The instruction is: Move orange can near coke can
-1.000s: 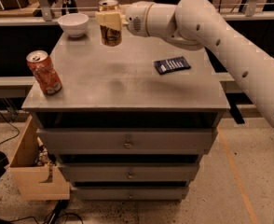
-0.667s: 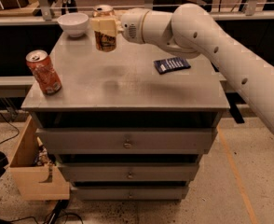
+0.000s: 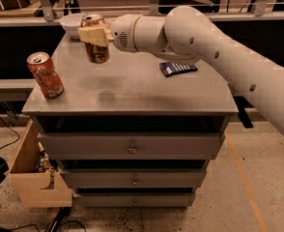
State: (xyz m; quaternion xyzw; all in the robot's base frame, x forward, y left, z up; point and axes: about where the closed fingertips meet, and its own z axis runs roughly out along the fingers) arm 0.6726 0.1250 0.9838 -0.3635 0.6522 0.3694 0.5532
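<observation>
Glossy metal orange can (image 3: pixel 98 54) in matt cream plastic jaws above dull metal tabletop (image 3: pixel 132 88); coke can (image 3: pixel 45 75) glossy too.

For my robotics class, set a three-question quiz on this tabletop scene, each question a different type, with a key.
1. True or false: the gripper is shut on the orange can.
2. Which stands at the table's front-left corner? A) white bowl B) coke can C) blue packet
3. Fill in: the held can hangs ___ the table, not resting on it.
Key: 1 true; 2 B; 3 above.
</observation>
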